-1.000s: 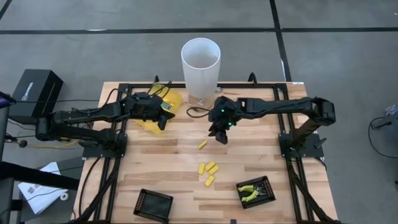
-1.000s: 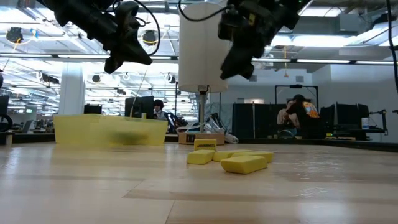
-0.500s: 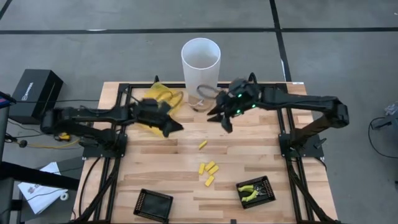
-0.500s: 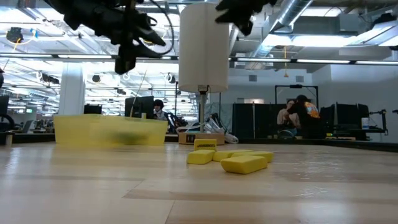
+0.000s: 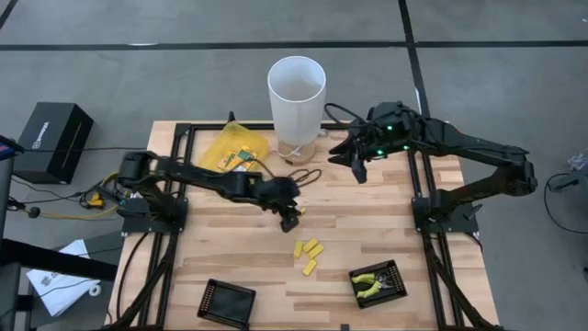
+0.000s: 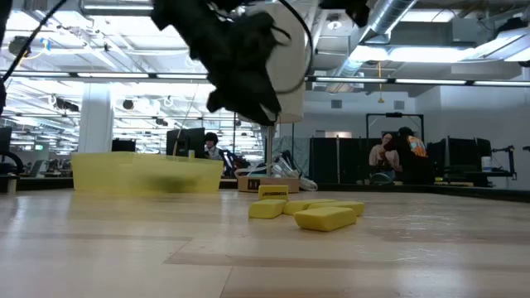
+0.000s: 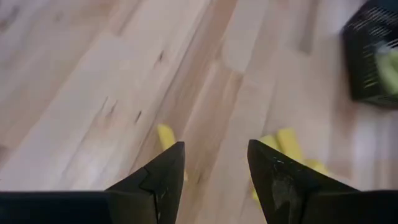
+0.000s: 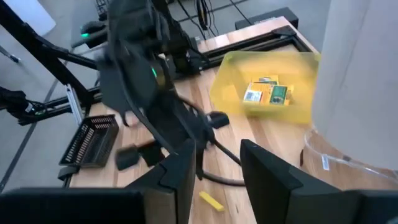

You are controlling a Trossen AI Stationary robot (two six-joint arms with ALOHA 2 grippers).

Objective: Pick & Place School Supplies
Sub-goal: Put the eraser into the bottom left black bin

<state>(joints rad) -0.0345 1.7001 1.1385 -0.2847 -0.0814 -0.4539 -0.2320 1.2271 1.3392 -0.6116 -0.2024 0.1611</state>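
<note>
The wooden worktop (image 5: 386, 230) carries everything, largest first; a tall white cylinder (image 5: 297, 99) stands at the middle of its far edge; the large translucent yellow bin (image 5: 230, 152) lies toward the far left corner, with flat yellow-orange packets (image 5: 242, 156) bearing green-white labels inside it, seen also from the right wrist (image 8: 266, 93); two square black trays sit along the near edge, the left tray (image 5: 226, 302) near the middle-left, the right tray (image 5: 378, 282) toward the near right, holding the yellow-green-handled plier-like tools (image 5: 369, 283); the left arm reaches from the left edge across to the worktop's middle, its left tool (image 5: 292, 213) hanging low over the wood, fingers parted and holding nothing, as the left wrist view shows with bare boards between them (image 7: 214, 171); one short yellow oblong piece (image 7: 165, 138) lies just beside that tool, apart from the rest; the cluster of yellow oblong pieces (image 5: 308, 255) lies between the middle and the near edge, touching one another; the right tool (image 5: 356, 164) is raised near the far edge, right of the cylinder, its fingers apart and empty; a black cable (image 5: 303, 175) loops on the wood near the cylinder's base.
</note>
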